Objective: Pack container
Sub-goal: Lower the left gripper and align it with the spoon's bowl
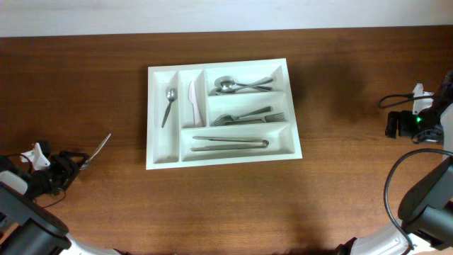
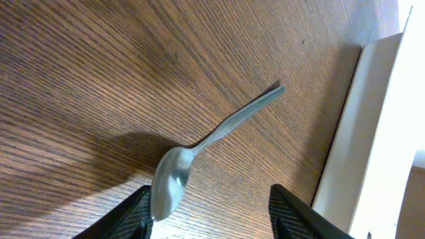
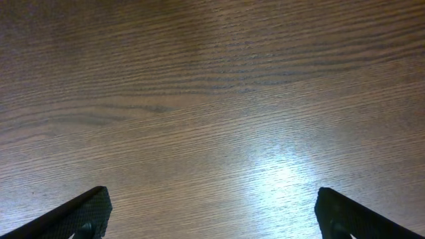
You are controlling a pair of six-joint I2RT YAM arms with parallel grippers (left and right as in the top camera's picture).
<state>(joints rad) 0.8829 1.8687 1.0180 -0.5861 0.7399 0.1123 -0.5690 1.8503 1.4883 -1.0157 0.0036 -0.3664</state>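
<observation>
Subject: packing of the cutlery tray (image 1: 226, 161), checked in three views.
Tray position: the white five-compartment tray lay flat near the middle of the wooden table (image 1: 340, 198), well apart from both arms.
Far-left upright compartment: held a single spoon (image 1: 168, 106), bowl toward the far edge.
Second upright compartment: held a white plastic knife (image 1: 192, 105).
Top crosswise compartment: held nested spoons (image 1: 237, 86); the count could not be told.
Middle crosswise compartment: held overlapping forks (image 1: 244, 117); the count could not be told.
Bottom crosswise compartment: held a long metal piece (image 1: 230, 144), tongs by the look of it.
Item outstanding: one loose spoon (image 2: 219, 133) lay left of the tray, its handle pointing toward the tray wall. No other loose item was visible.
Left gripper (image 2: 219, 216): sat low at the loose spoon's bowl. The fingers stood at a middling gap. The bowl was against the inner edge of one finger (image 2: 136, 216) and the other finger was apart from it. No two-sided hold was evident. Whether the bowl was off the table could not be told.
Right gripper (image 3: 212, 212): was over bare table at the right side, fingers spread wide, holding nothing.
Progress: judged nearly complete, with every compartment occupied and one spoon left outside.
Remaining: a firm grasp on the loose spoon, a carry to the tray and a release, probably among the other spoons.
Risk: the spoon was thin and smooth, so a pinch at the bowl's edge could let it pivot or slip.
</observation>
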